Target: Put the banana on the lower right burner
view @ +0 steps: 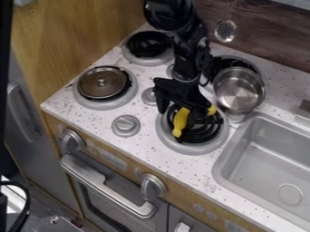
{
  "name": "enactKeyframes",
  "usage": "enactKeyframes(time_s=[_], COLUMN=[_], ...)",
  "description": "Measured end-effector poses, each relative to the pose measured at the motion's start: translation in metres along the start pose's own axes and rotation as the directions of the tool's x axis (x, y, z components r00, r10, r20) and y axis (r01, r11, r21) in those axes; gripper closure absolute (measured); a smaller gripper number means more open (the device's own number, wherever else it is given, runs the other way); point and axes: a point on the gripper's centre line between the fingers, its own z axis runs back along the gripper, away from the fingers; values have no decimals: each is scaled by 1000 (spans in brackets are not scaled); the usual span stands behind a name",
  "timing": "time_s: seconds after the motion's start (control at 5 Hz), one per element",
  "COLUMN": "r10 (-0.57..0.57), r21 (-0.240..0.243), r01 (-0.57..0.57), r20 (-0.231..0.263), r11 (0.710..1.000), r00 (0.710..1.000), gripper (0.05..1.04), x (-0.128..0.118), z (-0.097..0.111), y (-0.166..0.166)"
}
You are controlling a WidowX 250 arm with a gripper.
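Observation:
The black gripper (pixel 176 115) hangs low over the lower right burner (pixel 194 147), its fingers spread apart. A yellow banana (pixel 180 121) lies across the dark coils of that burner, directly under the gripper. One finger crosses in front of the banana's middle, hiding part of it, while the other is off to its left. One end of the banana points toward the front of the stove and the other shows to the right of the finger.
Right behind the burner, a metal pot (pixel 239 89) stands close to the arm. A metal lid (pixel 104 83) covers the left front burner. The sink (pixel 272 156) lies to the right, and a knob (pixel 126 125) rises left of the banana's burner.

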Motion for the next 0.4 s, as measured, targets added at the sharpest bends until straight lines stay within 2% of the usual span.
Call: enactKeyframes(time_s=[0.2,0.4], r10=[45,42], r21=[19,-45], r01=[-46,-43], r20=[30,-13], r11=[999,998], r00=[999,999], gripper=[83,83], x=[4,-10], z=[49,69], y=[1,-4])
